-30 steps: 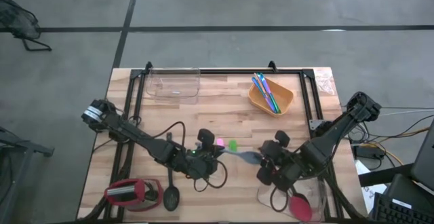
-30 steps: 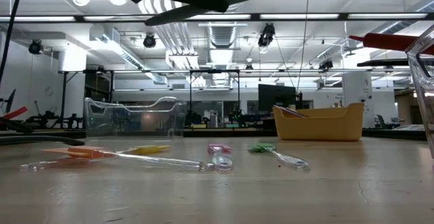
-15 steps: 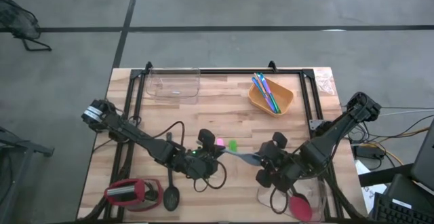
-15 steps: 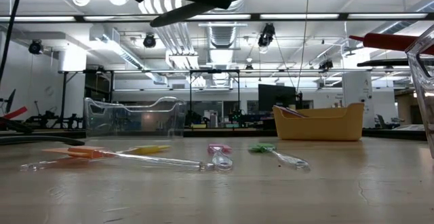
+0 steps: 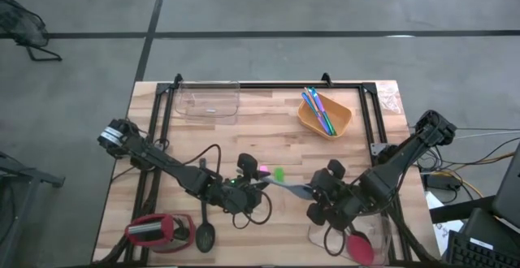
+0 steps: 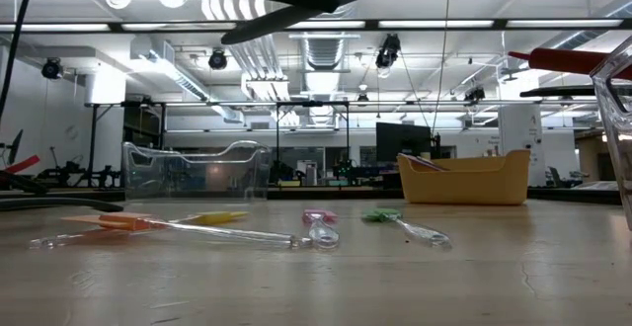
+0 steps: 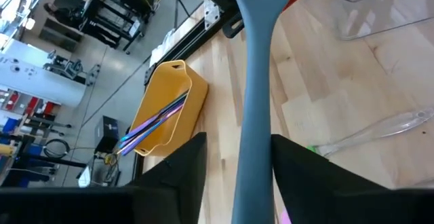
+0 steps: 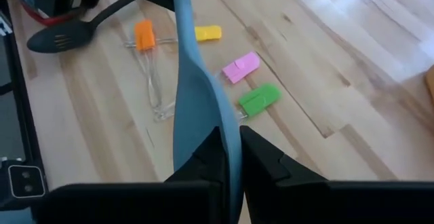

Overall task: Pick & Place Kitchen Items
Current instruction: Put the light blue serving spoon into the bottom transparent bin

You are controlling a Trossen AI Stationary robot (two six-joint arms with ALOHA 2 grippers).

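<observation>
A grey-blue spoon (image 5: 286, 187) hangs in the air over the table's middle, between my two grippers. My right gripper (image 8: 232, 139) is shut on its wide bowl end. My left gripper (image 7: 237, 142) is open, one finger on either side of the spoon's handle (image 7: 256, 81). Under the spoon, small pink (image 8: 241, 66), green (image 8: 259, 99), yellow (image 8: 207, 32) and orange (image 8: 143, 34) pieces lie on the wood. A black spoon (image 5: 205, 227) lies near the front left. My right gripper pinches the spoon's bowl end (image 8: 218, 119) between its two fingers, coming from the table's right with the fingers along the spoon. The spoon is lifted clear of the table and runs out ahead toward the left gripper. My left gripper: I cannot tell whether its fingers touch the handle.
An orange tub (image 5: 325, 115) with thin coloured sticks stands at the far right, and a clear tub (image 5: 207, 101) at the far left. A clear tub (image 5: 370, 234) at the near right holds a red-headed spatula (image 5: 358, 246). A red-and-black object (image 5: 158, 229) sits at the near left.
</observation>
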